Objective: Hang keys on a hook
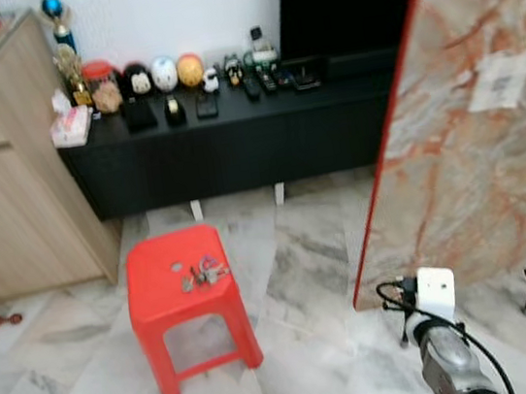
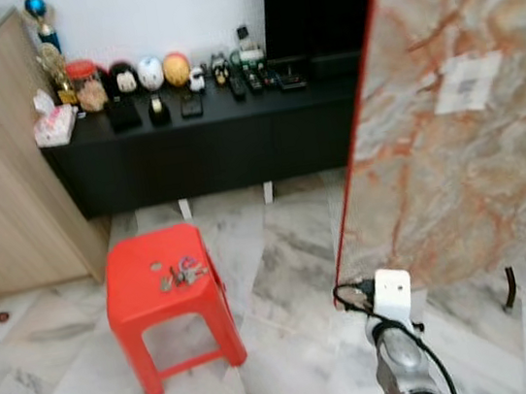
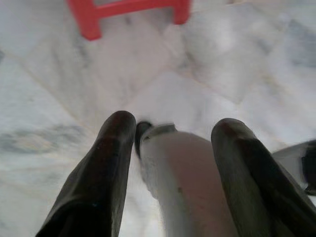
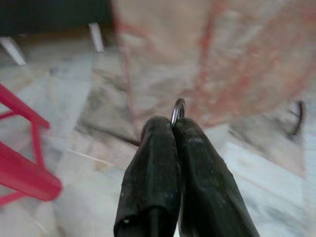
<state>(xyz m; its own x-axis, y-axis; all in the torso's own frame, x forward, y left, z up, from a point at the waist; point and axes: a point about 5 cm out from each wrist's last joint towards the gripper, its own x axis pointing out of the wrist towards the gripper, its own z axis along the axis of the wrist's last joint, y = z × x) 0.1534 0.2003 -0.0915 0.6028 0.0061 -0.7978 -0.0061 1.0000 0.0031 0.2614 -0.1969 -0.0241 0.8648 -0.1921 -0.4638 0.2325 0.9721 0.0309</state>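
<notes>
- Keys [image 1: 202, 274]: a small bunch lying on the seat of the red plastic stool [image 1: 174, 298], near a small hole in the seat, touching neither of my grippers.
- Red plastic stool: stands on the marble floor [image 1: 294, 281], in front of the black TV console [image 1: 235, 137] and to my left of centre.
- My right gripper [image 4: 174, 123]: fingers pressed together, pinching a small metal hook [image 4: 177, 109] that sticks up between the tips. It is held low over the floor, with the stool off to one side and the marble-patterned tabletop [image 1: 477, 118] ahead.
- My right arm [image 1: 453, 366]: silver, with a white camera block and black cable at the wrist, low in front of the tabletop.
- My left gripper [image 3: 173, 133]: fingers spread apart, gripping nothing, hanging above the floor with the stool's legs beyond it.
- Marble-patterned tabletop: red-edged, tilted on its side at my right, a white label on its face.
- Black TV console: carries round figurines, remotes, a tissue box [image 1: 71, 128].
- Wooden cabinet [image 1: 4, 165]: stands at my far left.
</notes>
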